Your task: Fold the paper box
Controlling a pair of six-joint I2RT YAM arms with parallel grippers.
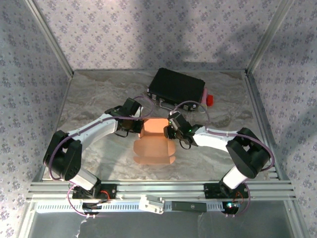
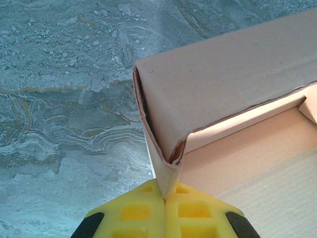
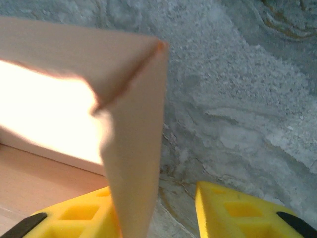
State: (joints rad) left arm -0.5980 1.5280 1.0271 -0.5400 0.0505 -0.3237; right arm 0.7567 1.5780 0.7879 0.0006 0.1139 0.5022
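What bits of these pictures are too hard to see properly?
- Top view: the red thing lies to the right of the black case; what it is cannot be told.
- Right wrist view: glare whitens the paper box wall; the right pincer is cut off below.
- Left wrist view: the paper box runs off the right edge; the left pincer hides its flap's tip.

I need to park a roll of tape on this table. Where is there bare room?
Bare: the back-left corner, between the left wall and the black case; and the right side, between the case and the right arm's elbow. Crowded: the middle, where the left gripper and right gripper meet at the paper box.
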